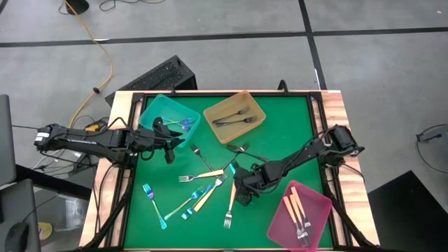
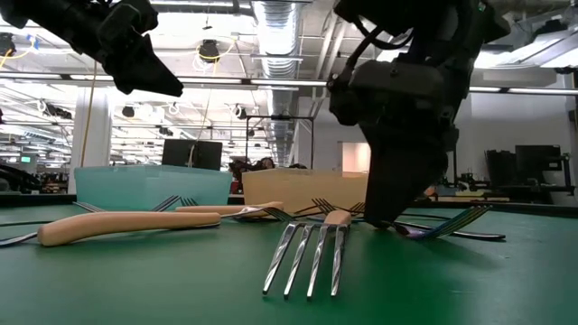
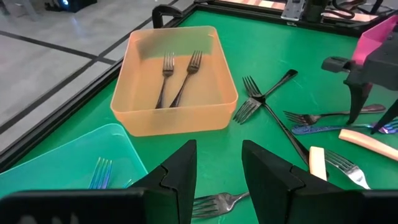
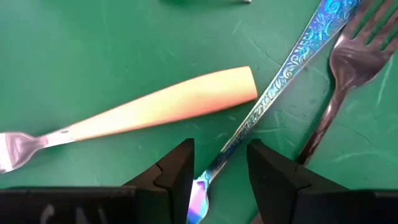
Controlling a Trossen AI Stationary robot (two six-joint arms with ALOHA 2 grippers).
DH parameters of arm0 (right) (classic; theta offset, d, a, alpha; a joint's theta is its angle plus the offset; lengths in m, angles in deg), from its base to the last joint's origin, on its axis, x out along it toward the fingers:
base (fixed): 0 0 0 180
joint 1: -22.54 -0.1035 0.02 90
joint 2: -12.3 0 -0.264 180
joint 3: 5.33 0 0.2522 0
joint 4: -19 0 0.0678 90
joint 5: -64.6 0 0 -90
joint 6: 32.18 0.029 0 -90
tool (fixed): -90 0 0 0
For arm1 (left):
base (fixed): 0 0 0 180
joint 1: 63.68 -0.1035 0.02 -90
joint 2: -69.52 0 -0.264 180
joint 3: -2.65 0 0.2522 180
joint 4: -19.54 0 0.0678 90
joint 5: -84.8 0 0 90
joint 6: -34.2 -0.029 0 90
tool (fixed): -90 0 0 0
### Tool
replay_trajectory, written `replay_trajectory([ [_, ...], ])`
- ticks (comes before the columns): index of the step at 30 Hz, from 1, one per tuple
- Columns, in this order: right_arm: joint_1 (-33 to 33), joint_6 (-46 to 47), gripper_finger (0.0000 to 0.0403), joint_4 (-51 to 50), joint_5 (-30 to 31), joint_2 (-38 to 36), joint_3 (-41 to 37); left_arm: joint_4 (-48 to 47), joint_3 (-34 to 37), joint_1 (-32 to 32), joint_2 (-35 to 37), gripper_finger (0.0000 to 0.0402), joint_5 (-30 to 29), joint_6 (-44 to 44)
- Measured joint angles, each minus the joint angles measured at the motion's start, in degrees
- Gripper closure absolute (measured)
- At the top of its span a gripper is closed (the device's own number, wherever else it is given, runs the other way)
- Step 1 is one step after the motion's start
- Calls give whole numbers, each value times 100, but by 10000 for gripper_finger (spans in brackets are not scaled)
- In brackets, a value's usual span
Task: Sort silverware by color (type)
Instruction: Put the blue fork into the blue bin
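Currently the right end effector (image 4: 219, 180) is lowered over a blue utensil (image 4: 283, 78) mid-table, fingers open astride its thin, stiff, slippery handle; a mid-handle pinch is judged best. Left end effector (image 3: 217, 180) is seen open, empty, at ten o'clock.

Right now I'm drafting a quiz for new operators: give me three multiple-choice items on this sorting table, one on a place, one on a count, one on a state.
1. Where is the pink tray?
A. near the right arm's side
B. beside the teal tray
C. off the table

2. How many forks lie in the amber tray?
A. none
B. two
C. five

3. What lies between the right gripper fingers?
A. a cream handle
B. nothing
C. an iridescent blue handle

Answers: 1 A, the high view shows it at the table's corner under that arm. 2 B, the left wrist view shows two dark forks. 3 C, the right wrist view shows the patterned handle running between them.
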Motion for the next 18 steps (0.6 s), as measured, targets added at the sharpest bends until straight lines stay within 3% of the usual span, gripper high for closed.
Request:
replay_trajectory([
  [9,22,9,251,-171,20,-12,2,-4,1,7,-33,287,50,47],
  [18,57,272,330,-383,35,-10,1,0,1,7,-33,287,48,47],
])
